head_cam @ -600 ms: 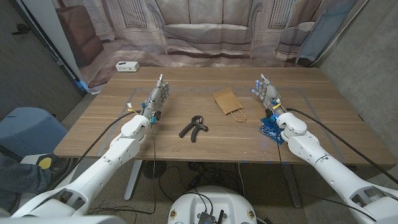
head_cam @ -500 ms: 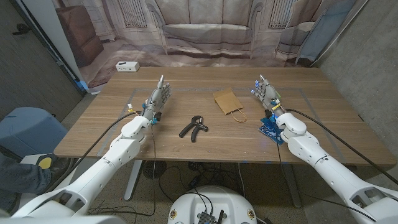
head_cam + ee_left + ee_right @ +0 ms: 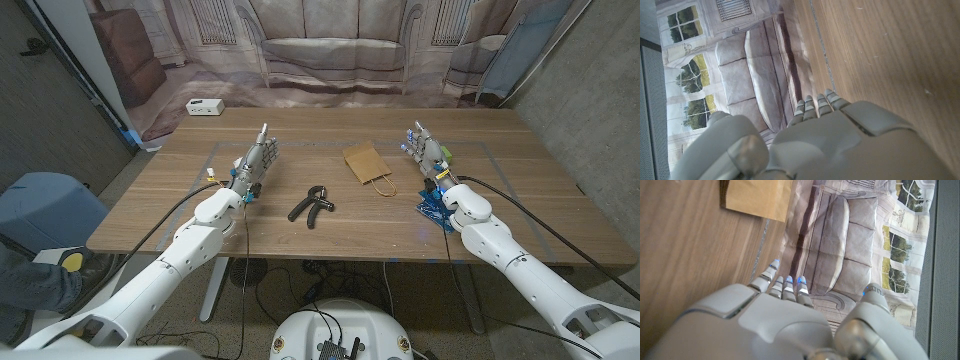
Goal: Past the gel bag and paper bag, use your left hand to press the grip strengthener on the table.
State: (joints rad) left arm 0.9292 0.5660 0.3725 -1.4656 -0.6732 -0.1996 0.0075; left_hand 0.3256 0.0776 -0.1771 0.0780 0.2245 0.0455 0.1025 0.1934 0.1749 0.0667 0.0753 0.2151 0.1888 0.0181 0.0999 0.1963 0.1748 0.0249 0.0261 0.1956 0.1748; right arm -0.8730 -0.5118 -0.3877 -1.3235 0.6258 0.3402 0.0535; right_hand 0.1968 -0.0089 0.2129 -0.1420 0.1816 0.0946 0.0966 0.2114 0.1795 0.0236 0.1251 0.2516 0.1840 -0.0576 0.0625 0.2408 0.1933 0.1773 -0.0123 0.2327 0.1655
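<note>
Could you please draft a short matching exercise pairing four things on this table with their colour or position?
Things:
1. grip strengthener
2. paper bag
3. gel bag
4. left robot hand

Descriptions:
A. blue, beside the right wrist
B. brown, flat, handle toward the robot
C. black, between the arms
D. open, touching nothing

Pairs: 1-C, 2-B, 3-A, 4-D

From the head camera we look steeply down over the wooden table (image 3: 330, 225), arms entering at 7 and 5 o'clock, the printed sofa backdrop (image 3: 330, 45) at 12. Each wrist camera sits close behind its own hand, the left hand (image 3: 840, 145) and the right hand (image 3: 765, 327), looking along the fingers. All three views share tabletop and backdrop; the right wrist view also catches the paper bag (image 3: 757, 197).
</note>
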